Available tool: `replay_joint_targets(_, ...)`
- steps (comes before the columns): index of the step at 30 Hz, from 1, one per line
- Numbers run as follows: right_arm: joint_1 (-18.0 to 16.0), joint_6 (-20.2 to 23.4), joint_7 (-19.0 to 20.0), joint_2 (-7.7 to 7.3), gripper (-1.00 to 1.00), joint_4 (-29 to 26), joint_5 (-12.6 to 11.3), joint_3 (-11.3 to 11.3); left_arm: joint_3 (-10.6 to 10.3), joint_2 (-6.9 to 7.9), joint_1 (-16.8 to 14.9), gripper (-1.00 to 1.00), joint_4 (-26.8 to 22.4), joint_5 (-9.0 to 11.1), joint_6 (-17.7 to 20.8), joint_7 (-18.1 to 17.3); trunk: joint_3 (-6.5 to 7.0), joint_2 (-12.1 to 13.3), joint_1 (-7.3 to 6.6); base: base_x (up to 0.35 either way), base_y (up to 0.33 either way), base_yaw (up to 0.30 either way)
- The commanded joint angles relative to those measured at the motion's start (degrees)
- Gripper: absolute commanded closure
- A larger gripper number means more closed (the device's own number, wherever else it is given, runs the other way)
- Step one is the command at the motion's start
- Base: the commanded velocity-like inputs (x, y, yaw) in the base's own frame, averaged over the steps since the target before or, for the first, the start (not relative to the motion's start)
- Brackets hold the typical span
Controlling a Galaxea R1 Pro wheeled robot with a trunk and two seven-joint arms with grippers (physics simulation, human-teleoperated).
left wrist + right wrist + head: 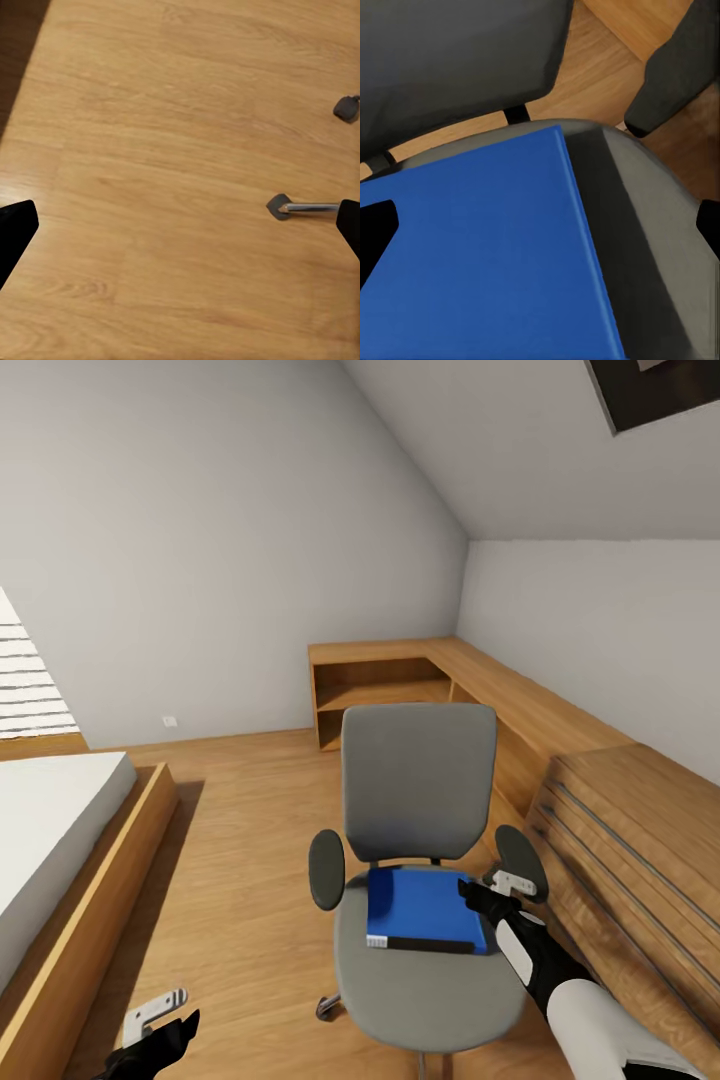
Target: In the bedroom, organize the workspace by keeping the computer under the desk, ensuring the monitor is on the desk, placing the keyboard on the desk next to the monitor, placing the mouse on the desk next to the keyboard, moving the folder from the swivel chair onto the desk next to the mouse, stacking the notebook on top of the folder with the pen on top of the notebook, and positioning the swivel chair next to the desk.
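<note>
The grey swivel chair [418,780] stands on the wooden floor, facing me, with black armrests. A bright blue folder [420,905] lies flat on its seat, dark spine toward me. My right gripper [492,890] hovers open just over the folder's right edge, beside the chair's right armrest [522,860]. In the right wrist view the folder [487,255] lies under the open right gripper [547,225], with the grey seat [645,240] beside it. My left gripper [165,1022] hangs open low over the floor, left of the chair. In the left wrist view the left gripper [187,221] holds nothing.
A bed [50,830] in a wooden frame fills the left side. A light wooden drawer unit [640,830] stands close on the chair's right. A low wooden shelf [390,685] runs along the far corner. A chrome chair leg [304,207] and a caster [346,109] lie near the left gripper.
</note>
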Motion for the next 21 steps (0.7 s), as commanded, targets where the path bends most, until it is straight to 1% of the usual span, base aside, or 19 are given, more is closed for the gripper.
replay_joint_targets(1, -0.01, 0.31, -0.07, -0.06, -1.00, -0.11, -0.55, -0.01, 0.23, -0.08, -0.04, -1.00, -0.08, 0.47, 0.42, -0.31, -0.24, -0.45, 0.22, 0.000, 0.000, 0.000)
replay_joint_targets(10, -0.01, 0.31, 0.31, -0.28, -1.00, 0.01, -0.47, -0.04, 0.25, -0.12, -0.04, -1.00, 0.23, 0.47, 0.41, -0.31, -1.85, -4.06, 2.20, 0.000, 0.000, 0.000)
replay_joint_targets(21, -0.02, 0.35, 2.61, -0.42, -1.00, 0.07, -0.26, -0.05, 0.33, 0.02, -0.04, -1.00, 1.33, 0.61, 0.39, -0.58, -3.83, -8.47, 4.62, 0.000, 0.000, 0.000)
